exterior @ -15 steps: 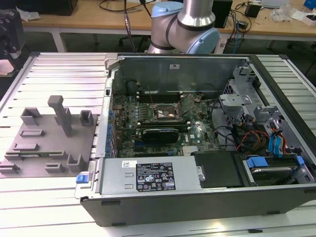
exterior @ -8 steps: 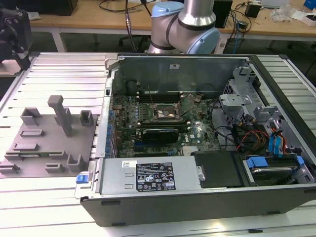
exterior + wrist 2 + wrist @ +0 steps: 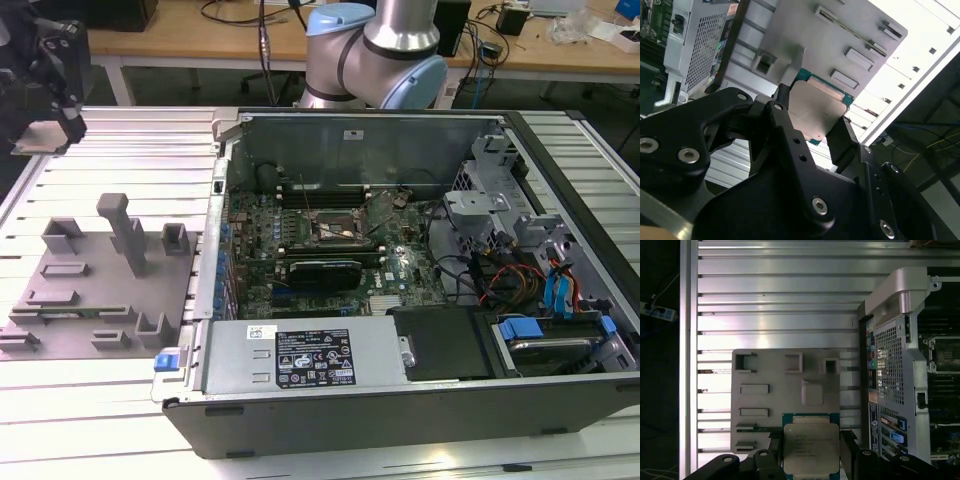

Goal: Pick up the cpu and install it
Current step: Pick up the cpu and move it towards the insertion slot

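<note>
The black two-finger gripper (image 3: pixel 811 456) pinched the small square silvery cpu (image 3: pixel 811 450) by opposite edges so it hung flat, upper left in the exterior view, over the grey moulded tray (image 3: pixel 90 300), well apart from the dark motherboard socket (image 3: pixel 330 232)

We log a counter (image 3: pixel 130 150) of pale metal slats, ribbed and bright under the light, the slats running from the exterior view's left to its right. Two things lie directly on it. Toward the exterior view's left, a grey fixture plate (image 3: pixel 105 300) sits flat on the slats; its top carries raised blocks, shallow rectangular pockets and one tall upright post (image 3: pixel 125 230). Just beside it, toward the exterior view's right, an open computer case (image 3: pixel 400 425) lies on its side, dark-walled, open face up, covering most of that half of the counter. In the first wrist view we note a narrow strip of bare slats between the plate and the case's perforated rear panel (image 3: pixel 890 365).
</note>
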Robot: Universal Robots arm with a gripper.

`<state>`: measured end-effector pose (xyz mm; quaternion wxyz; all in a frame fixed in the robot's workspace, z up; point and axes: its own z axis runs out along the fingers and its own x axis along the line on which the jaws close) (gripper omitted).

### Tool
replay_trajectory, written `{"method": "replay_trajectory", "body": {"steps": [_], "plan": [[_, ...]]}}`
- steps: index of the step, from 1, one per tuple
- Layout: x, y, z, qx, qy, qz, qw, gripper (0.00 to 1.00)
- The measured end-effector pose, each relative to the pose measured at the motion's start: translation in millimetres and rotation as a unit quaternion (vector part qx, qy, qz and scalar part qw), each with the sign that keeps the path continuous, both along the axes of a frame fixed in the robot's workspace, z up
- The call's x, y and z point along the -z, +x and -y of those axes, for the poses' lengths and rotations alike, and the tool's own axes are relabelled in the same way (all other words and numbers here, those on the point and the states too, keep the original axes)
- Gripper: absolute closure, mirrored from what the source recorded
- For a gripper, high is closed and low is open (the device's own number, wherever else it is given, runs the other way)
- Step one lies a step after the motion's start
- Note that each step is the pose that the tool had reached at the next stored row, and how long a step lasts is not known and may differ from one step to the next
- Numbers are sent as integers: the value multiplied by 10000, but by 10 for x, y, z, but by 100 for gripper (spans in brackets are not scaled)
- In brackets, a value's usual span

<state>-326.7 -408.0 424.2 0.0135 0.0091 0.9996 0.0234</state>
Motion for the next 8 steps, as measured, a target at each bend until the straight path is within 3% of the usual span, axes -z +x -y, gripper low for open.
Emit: {"method": "replay_trajectory", "body": {"steps": [8], "plan": [[1, 354, 0, 0, 0, 0, 10000, 46]]}}
